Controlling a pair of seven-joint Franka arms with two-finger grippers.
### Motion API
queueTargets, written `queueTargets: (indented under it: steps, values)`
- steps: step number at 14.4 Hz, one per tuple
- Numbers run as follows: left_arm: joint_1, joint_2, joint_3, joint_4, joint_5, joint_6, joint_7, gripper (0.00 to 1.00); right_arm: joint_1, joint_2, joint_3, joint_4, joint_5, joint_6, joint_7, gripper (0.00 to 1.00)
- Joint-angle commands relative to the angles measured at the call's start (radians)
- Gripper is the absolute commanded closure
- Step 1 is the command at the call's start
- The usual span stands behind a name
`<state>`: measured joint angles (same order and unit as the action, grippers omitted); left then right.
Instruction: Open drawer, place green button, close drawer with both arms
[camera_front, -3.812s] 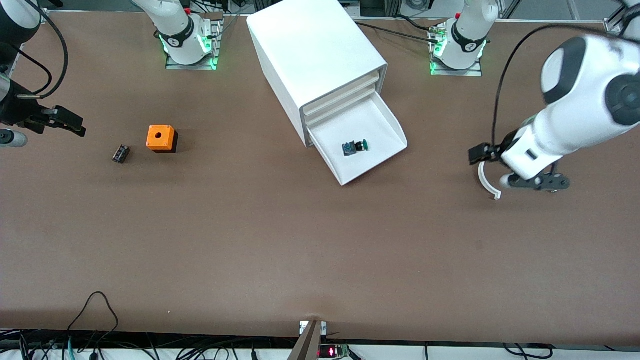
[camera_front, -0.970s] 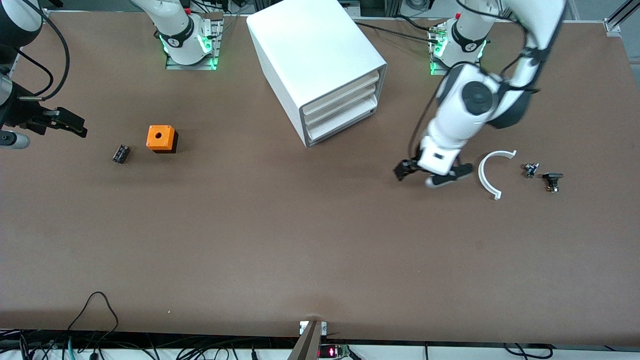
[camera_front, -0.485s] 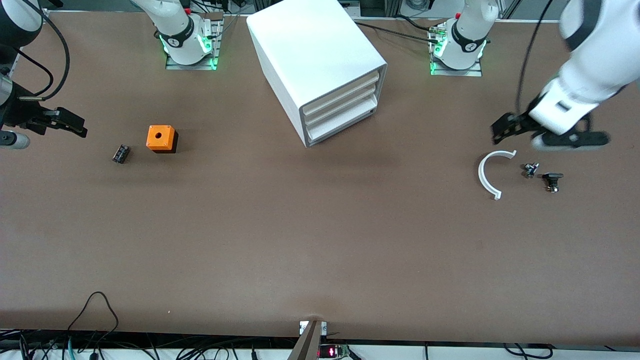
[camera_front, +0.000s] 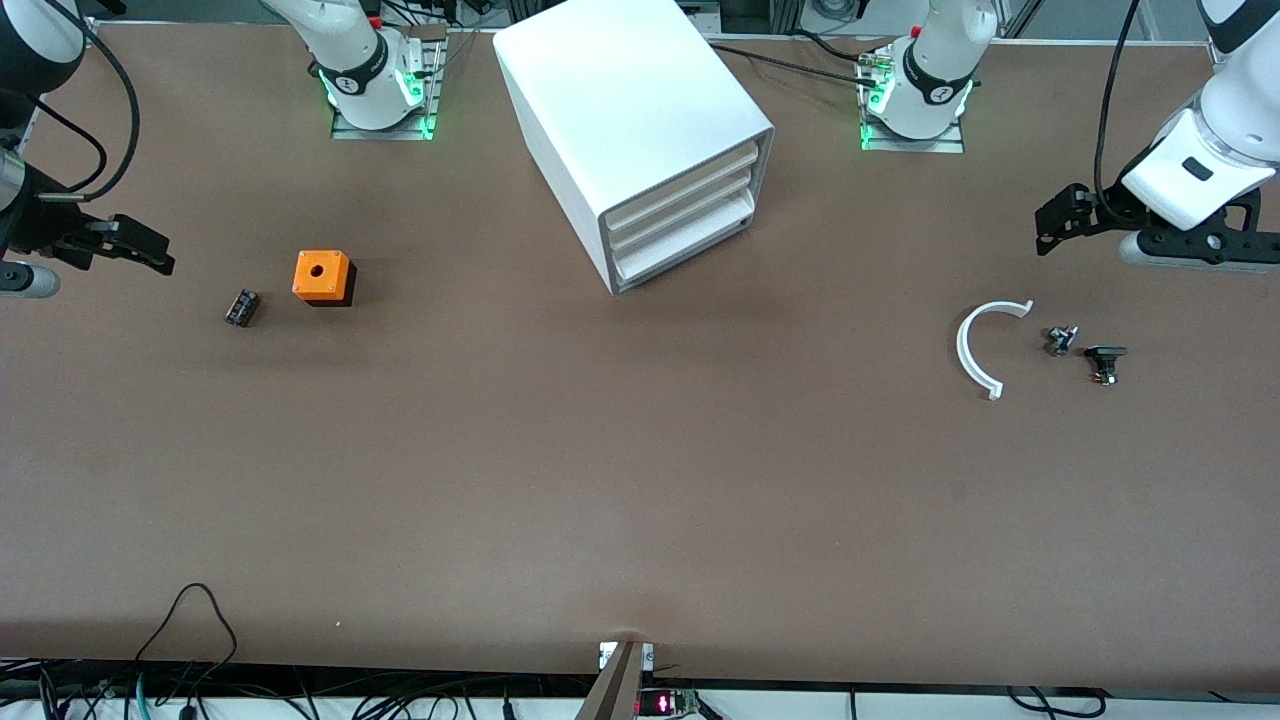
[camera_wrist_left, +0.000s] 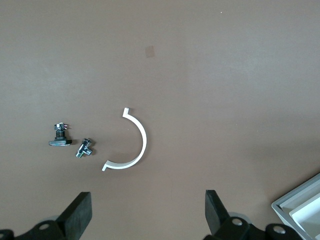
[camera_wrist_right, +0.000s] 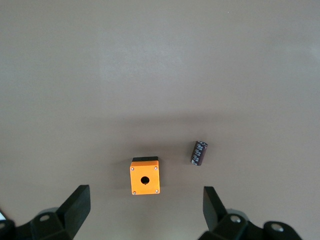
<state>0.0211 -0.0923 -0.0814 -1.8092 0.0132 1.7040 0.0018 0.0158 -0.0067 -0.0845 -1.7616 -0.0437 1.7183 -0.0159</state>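
Note:
The white cabinet (camera_front: 640, 120) stands at the middle of the table with all three drawers pushed in. Its lowest drawer (camera_front: 683, 253) is shut, and a corner of the cabinet (camera_wrist_left: 299, 206) shows in the left wrist view. The button is hidden. My left gripper (camera_front: 1062, 218) hangs open and empty over the table at the left arm's end, close to a white arc; its fingers (camera_wrist_left: 76, 216) stand wide apart around the left gripper's gap (camera_wrist_left: 146, 215). My right gripper (camera_front: 135, 248) waits open and empty at the right arm's end, its middle (camera_wrist_right: 144, 210) near the orange cube.
An orange cube with a hole (camera_front: 322, 277) (camera_wrist_right: 145, 176) and a small black cylinder (camera_front: 241, 307) (camera_wrist_right: 199, 152) lie toward the right arm's end. A white arc (camera_front: 982, 345) (camera_wrist_left: 132, 145) and two small dark parts (camera_front: 1060, 340) (camera_front: 1104, 360) lie toward the left arm's end.
The lowest drawer, open earlier with the button in it, is shut. Over the last second my left arm swung from in front of the cabinet out to its end of the table. The right arm stayed put.

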Motion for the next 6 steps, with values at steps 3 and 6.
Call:
queueTargets:
  steps: [3, 6]
  values:
    - [0.010, 0.022, -0.008, 0.039, 0.016, -0.027, 0.015, 0.00, 0.000, 0.004, -0.001, 0.016, 0.018, -0.006, 0.005, 0.00]
    - [0.010, 0.022, -0.009, 0.041, 0.014, -0.027, 0.014, 0.00, 0.000, 0.004, -0.001, 0.021, 0.018, -0.006, 0.007, 0.00]
